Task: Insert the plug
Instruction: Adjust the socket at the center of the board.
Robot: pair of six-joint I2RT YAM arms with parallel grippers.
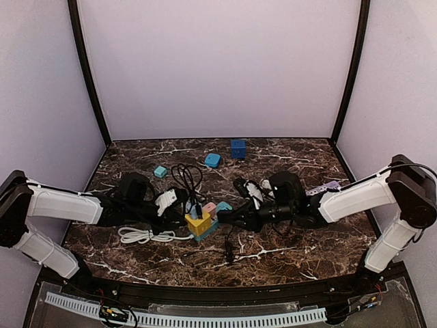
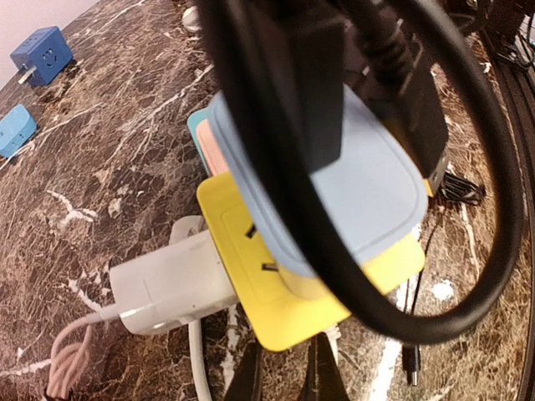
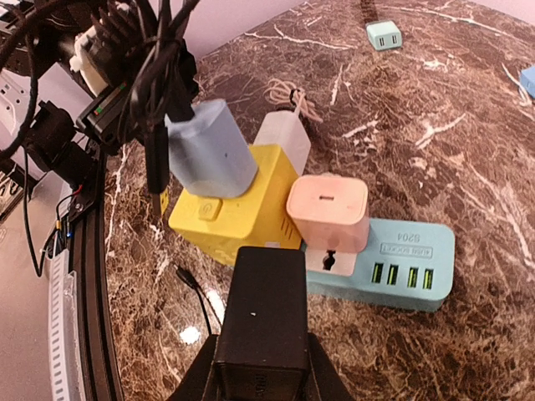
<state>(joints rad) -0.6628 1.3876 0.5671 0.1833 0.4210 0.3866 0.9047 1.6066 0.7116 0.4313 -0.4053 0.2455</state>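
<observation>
**A:** What is going on at the table (image 1: 293, 160)?

**B:** Both arms meet mid-table at the strip (image 3: 401, 267) and the cube (image 3: 242, 213) right beside it. I judge this to be the approach. The plug (image 3: 259, 301) is gripped but not in any socket.

**A:** Who has it?

**B:** The right claw (image 3: 261, 357). It is closed on the plug's two sides and holds it just short of the cube and strip. As far as I can tell the plug touches neither.

**A:** And the left claw (image 2: 284, 380)?

**B:** Its jaws are all but together, low at the cube's near edge. I can't tell whether they pinch anything. A black cable (image 2: 259, 167) loops across that view.

**A:** Which sockets are taken?

**B:** A blue charger (image 3: 209, 150) and a white charger (image 2: 167, 284) sit in the cube, and a pink charger (image 3: 328, 209) sits in the strip.

**A:** So what comes next?

**B:** Probably choosing a free socket. The candidates are the slots (image 2: 257, 249) showing on the cube's yellow face, or the opening just below the pink charger. Then the prongs need lining up square and a straight push, with the cube kept from sliding. The prongs themselves are hidden.
</observation>
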